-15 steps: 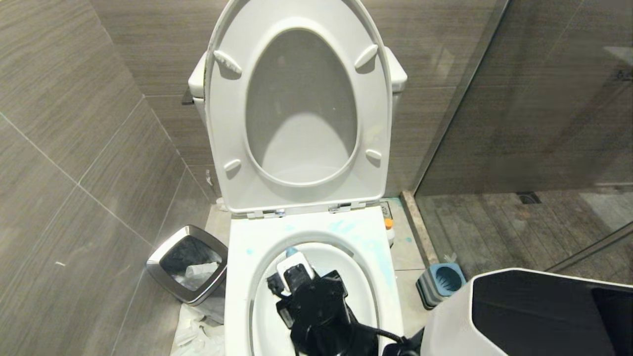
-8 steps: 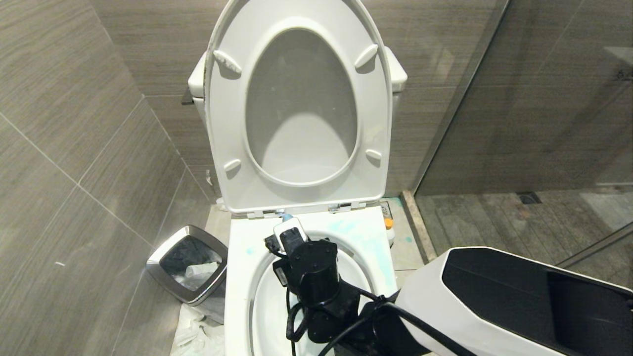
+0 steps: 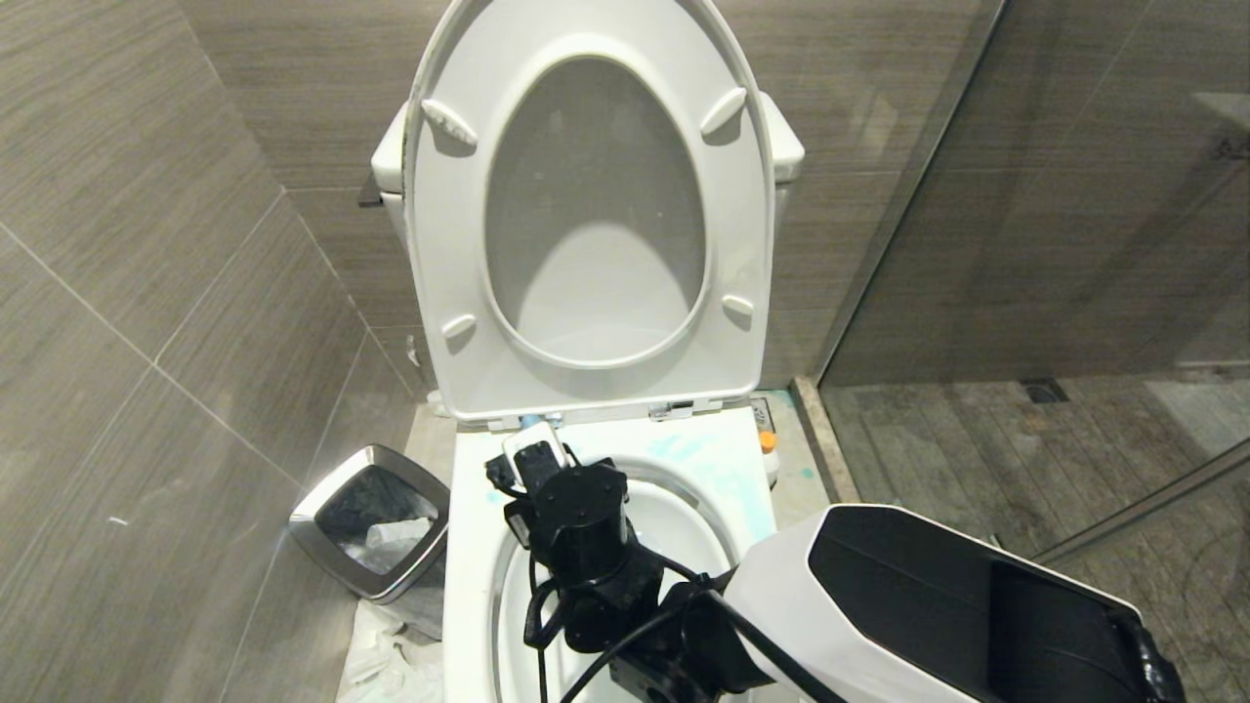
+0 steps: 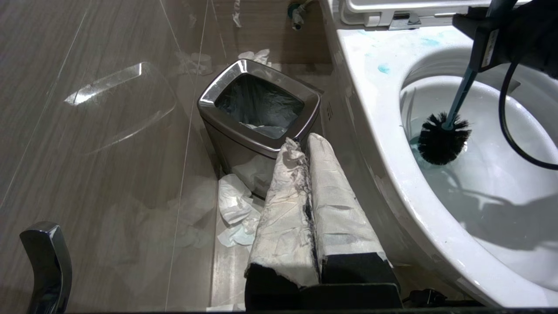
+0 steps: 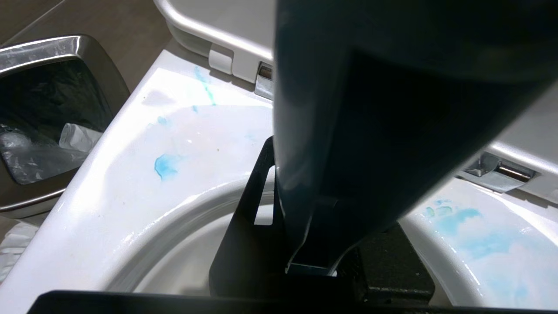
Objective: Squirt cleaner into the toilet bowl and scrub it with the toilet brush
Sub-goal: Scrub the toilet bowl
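Grey-tiled bathroom. White glossy ceramic toilet bowl [image 3: 469, 547], seat raised. Right gripper [image 3: 535, 459] over the bowl's rear rim, clamped on the slim teal-handled toilet brush [image 4: 442, 139]; black bristle head below it, at the turquoise-tinted water. Pale turquoise cleaner [image 5: 165, 165] smears the rim beside it. Left gripper [image 4: 305, 146] closed, empty, near the square steel waste bin [image 4: 261, 109].

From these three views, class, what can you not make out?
- Toilet bowl water: head view, hidden by the right gripper and arm.
- Toilet brush handle top: left wrist view, cut off by the edge.
- Brush head: right wrist view, blocked by the handle.
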`<state>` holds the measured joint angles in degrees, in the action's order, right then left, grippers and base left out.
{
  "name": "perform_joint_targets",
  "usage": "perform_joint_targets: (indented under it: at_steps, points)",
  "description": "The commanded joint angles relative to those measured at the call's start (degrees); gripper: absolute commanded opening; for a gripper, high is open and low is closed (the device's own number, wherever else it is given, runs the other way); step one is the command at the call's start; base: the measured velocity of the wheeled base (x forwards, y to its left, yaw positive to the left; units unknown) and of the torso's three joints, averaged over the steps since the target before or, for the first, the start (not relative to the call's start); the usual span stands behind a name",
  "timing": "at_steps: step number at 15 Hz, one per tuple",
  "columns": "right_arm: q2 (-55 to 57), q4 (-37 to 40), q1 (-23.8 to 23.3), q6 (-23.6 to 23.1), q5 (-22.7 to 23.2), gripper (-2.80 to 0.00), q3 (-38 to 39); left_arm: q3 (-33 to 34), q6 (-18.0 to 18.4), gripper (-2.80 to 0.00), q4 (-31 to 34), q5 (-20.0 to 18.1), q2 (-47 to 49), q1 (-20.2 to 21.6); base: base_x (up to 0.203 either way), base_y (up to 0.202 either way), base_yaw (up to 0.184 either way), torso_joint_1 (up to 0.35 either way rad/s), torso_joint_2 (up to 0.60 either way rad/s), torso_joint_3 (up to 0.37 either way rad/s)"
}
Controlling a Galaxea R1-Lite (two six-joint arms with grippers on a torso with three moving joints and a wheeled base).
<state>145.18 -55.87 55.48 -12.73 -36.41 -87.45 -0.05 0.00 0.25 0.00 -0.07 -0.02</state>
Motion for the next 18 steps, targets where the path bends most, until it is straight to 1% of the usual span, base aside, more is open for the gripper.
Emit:
perform_joint_targets:
  at_steps: [1, 4, 6, 9, 12, 14, 16, 18]
  points:
    - [2.5, -0.5, -0.2, 0.1, 0.0, -2.80, -1.5, 0.0, 0.0, -2.80, 0.0, 0.0, 0.1, 0.0, 0.000, 0.000, 0.000, 0.000, 0.00, 0.000]
    - [7.1, -0.6, -0.3, 0.2, -0.1, -2.80, -6.2, 0.0, 0.0, -2.80, 0.0, 0.0, 0.1, -0.1, 0.000, 0.000, 0.000, 0.000, 0.00, 0.000]
    - [9.7, -0.6, -0.8, 0.3, -0.1, -2.80, -7.6, 0.0, 0.0, -2.80, 0.0, 0.0, 0.1, 0.0, 0.000, 0.000, 0.000, 0.000, 0.00, 0.000]
    - [9.0, -0.7, -0.8, 1.5, -0.2, -2.80, -6.9, 0.0, 0.0, -2.80, 0.0, 0.0, 0.1, 0.0, 0.000, 0.000, 0.000, 0.000, 0.00, 0.000]
    - [3.5, -0.5, -0.2, 1.4, -0.3, -2.80, -6.3, 0.0, 0.0, -2.80, 0.0, 0.0, 0.1, 0.0, 0.000, 0.000, 0.000, 0.000, 0.00, 0.000]
    - [1.0, -0.4, 0.3, 1.4, -0.3, -2.80, -4.2, 0.0, 0.0, -2.80, 0.0, 0.0, 0.1, -0.1, 0.000, 0.000, 0.000, 0.000, 0.00, 0.000]
    - [1.4, -0.6, 0.4, 1.9, -0.3, -2.80, -2.2, 0.0, 0.0, -2.80, 0.0, 0.0, 0.1, -0.1, 0.000, 0.000, 0.000, 0.000, 0.00, 0.000]
    - [3.6, -0.6, 0.3, 2.2, -0.3, -2.80, -2.7, 0.0, 0.0, -2.80, 0.0, 0.0, 0.1, 0.0, 0.000, 0.000, 0.000, 0.000, 0.00, 0.000]
